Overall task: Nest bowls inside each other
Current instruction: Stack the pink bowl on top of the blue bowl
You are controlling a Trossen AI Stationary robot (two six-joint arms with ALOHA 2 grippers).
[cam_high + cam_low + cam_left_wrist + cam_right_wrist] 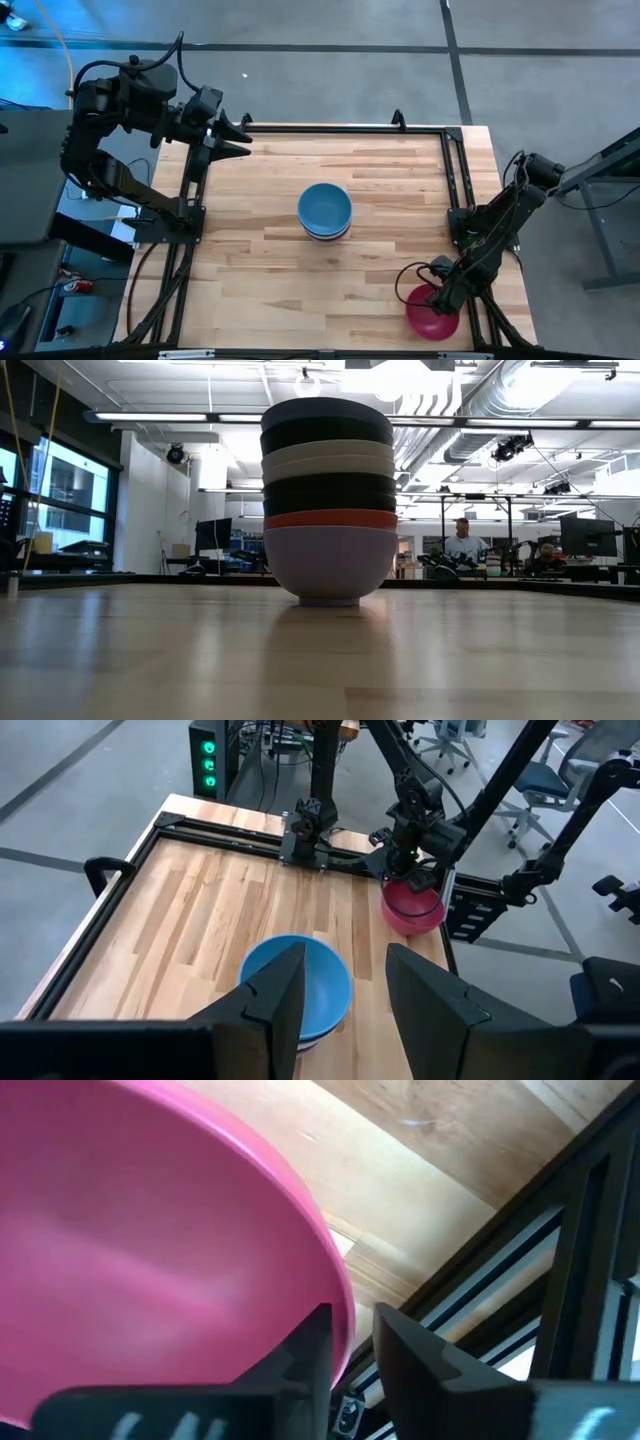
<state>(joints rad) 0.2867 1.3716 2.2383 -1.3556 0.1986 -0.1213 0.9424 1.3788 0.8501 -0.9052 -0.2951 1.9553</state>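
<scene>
the right end effector (437,299) is straddling the magenta bowl (431,314)'s rim, fingers narrowly apart, for carrying it to the nested stack (325,211) at mid-surface, while the left end effector (240,135) is waiting half-open and empty.

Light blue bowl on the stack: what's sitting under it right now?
The light blue bowl tops a nested stack: black, white, black, red rims, lavender at the bottom. The lower bowls' insides are covered. The magenta bowl sits apart.

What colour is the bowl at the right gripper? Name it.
Magenta bowl, clearest in the right wrist view.
</scene>
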